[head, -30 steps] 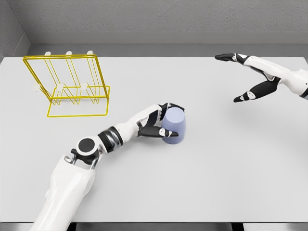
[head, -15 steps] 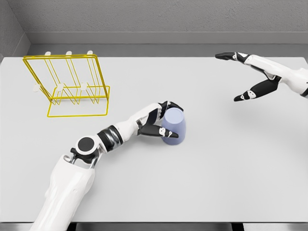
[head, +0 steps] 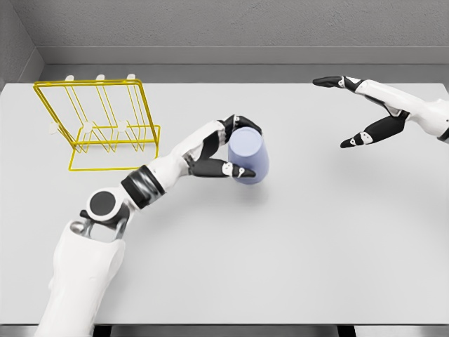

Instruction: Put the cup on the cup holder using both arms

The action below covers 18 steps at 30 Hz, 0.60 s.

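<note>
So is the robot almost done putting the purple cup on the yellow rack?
Not yet. Done: the left hand has wrapped its fingers around the pale purple plastic cup near the middle of the white table. In hand: it holds the cup tilted. Left: carrying it to the yellow wire cup holder at the far left, which has nothing on it. The right hand hovers open at the far right.

wide open grey table (head: pixel 302 246) across the whole lower right of the frame, nothing sitting there. the yellow wire cup holder (head: pixel 98 126) stands at upper left, and bare table lies between it and the left hand (head: pixel 228 151) wrapped round the lilac cup (head: pixel 248 156) at centre. the right hand (head: pixel 365 112), fingers spread, hangs at upper right, well apart from the cup, clear table between them.
</note>
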{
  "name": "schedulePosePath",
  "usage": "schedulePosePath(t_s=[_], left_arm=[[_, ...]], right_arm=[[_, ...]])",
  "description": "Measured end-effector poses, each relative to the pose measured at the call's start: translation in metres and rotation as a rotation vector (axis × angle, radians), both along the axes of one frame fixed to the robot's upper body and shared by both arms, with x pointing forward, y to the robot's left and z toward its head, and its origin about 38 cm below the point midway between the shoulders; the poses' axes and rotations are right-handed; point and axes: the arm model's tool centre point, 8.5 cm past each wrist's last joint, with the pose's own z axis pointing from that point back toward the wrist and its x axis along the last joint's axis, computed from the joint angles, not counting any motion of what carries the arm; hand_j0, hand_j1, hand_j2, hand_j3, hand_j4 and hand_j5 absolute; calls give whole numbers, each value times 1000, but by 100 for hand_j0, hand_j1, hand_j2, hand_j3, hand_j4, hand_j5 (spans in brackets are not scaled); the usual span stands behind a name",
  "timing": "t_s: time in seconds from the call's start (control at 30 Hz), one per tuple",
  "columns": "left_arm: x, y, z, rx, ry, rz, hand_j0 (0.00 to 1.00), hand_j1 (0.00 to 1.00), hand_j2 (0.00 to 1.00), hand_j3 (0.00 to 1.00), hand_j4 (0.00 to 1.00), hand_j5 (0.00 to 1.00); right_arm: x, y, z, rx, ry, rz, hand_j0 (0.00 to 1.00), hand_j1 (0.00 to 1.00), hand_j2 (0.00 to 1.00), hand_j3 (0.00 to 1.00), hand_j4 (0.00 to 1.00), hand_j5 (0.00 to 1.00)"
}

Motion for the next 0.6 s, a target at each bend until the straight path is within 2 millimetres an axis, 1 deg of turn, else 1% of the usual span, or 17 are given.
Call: schedulePosePath(t_s=[0.13,0.33,0.6], left_arm=[[2,12,20,-21,-56,31,39,39,39,39,39,39],[4,27,36,-36,-96,69,39,39,39,39,39,39],[8,64,53,-24,-141,154,39,39,39,39,39,39]], right_arm=[[0,0,0,0,0,0,100,100,100,100,100,100],[0,0,0,0,-1,0,100,100,100,100,100,100],[0,-1,3,-2,-6,0,100,100,100,100,100,100]])
